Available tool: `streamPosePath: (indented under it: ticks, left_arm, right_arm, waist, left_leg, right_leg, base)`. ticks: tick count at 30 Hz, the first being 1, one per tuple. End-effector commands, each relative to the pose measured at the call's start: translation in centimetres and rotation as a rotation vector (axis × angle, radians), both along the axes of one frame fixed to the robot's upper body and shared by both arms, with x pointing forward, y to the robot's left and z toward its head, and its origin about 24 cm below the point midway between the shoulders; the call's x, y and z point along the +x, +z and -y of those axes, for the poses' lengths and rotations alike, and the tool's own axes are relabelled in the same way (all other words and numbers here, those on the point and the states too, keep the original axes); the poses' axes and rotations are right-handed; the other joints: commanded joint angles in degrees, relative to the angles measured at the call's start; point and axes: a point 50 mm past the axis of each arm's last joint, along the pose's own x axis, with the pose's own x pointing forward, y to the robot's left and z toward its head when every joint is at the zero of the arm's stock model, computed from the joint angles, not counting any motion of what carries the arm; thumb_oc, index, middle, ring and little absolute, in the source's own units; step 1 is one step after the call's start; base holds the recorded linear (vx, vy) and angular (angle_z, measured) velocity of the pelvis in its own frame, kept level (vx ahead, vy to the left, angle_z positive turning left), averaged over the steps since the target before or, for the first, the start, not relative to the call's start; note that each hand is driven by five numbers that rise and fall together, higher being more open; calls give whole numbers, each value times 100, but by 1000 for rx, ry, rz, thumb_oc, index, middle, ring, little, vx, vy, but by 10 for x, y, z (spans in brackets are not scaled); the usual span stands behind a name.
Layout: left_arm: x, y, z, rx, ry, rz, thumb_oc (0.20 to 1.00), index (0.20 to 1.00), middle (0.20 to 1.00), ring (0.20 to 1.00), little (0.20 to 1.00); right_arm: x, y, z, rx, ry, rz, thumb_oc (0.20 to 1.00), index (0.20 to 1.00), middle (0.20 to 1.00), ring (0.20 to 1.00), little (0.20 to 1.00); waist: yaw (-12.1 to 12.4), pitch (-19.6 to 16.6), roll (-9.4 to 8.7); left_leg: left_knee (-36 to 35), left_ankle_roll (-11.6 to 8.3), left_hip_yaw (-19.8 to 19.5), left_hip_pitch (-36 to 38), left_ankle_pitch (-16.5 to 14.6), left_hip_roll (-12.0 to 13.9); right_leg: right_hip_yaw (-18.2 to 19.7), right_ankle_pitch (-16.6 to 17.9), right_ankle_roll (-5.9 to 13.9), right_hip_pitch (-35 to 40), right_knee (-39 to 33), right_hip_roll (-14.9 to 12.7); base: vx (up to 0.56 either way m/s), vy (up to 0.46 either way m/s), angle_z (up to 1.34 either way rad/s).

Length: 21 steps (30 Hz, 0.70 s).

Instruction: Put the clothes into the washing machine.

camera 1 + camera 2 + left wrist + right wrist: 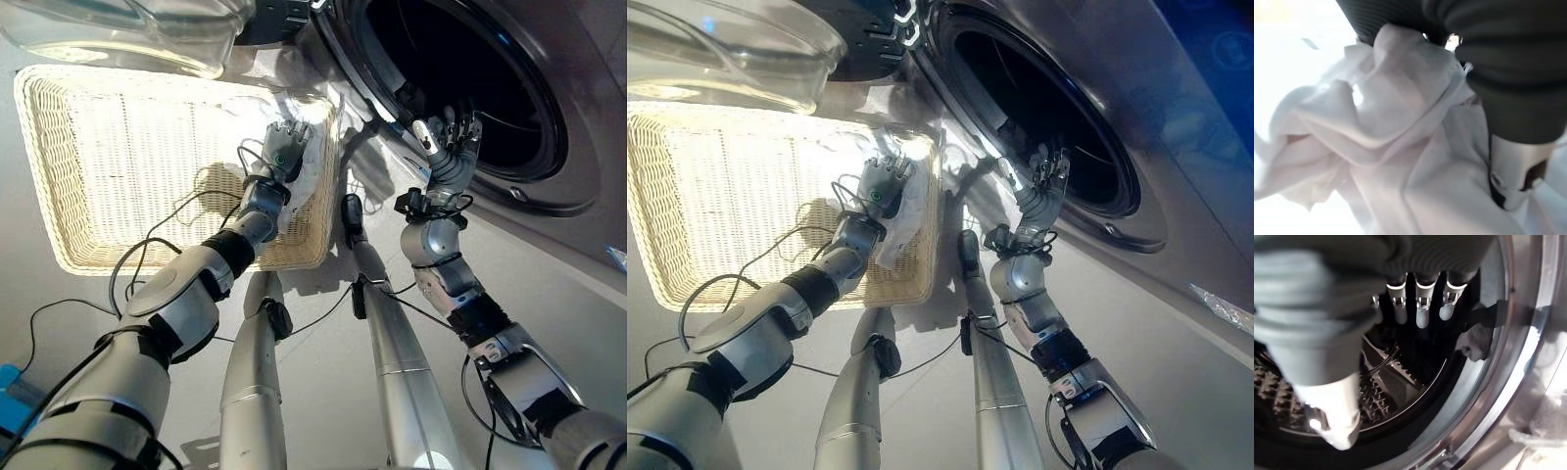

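Observation:
A white garment (312,181) lies in the right end of the wicker basket (118,147). My left hand (284,147) is open over it. In the left wrist view the white garment (1400,147) bunches in folds right up against the palm, beside the thumb (1513,181). My right hand (449,147) is raised at the mouth of the washing machine's drum (470,69), open and holding nothing. Its fingers (1422,313) point straight into the dark drum. A small pale lump (1476,340) rests against the door seal; I cannot tell what it is.
The washer's clear round door (147,29) stands swung open above the basket's far side. The machine's metal ring (554,186) frames the opening on the right. The basket sits on a pale floor (323,392) close to the machine's front.

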Motion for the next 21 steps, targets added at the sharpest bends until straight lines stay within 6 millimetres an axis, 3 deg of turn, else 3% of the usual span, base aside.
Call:
streamPosePath:
  ticks: [1, 21]
  left_arm:
    - [10, -11, -71, -102, 331, -208, 200, 200, 200, 200, 200]
    - [8, -14, -79, -224, 198, -147, 200, 200, 200, 200, 200]
  right_arm:
    - [-16, 21, -3, 127, 40, 157, 1000, 1000, 1000, 1000, 1000]
    - [-16, 18, 6, 141, 42, 154, 1000, 1000, 1000, 1000, 1000]
  waist:
    - [-86, 112, -128]
    - [33, 112, -87]
  left_leg:
    - [198, -398, 51, -38, -35, -107]
    - [176, -387, 24, 467, -70, -109]
  right_leg:
    - [-367, 518, 546, 140, -226, 91]
    - [-512, 388, 532, 641, -137, 20]
  base:
    - [-7, -25, 7]
    - [-5, -2, 1]
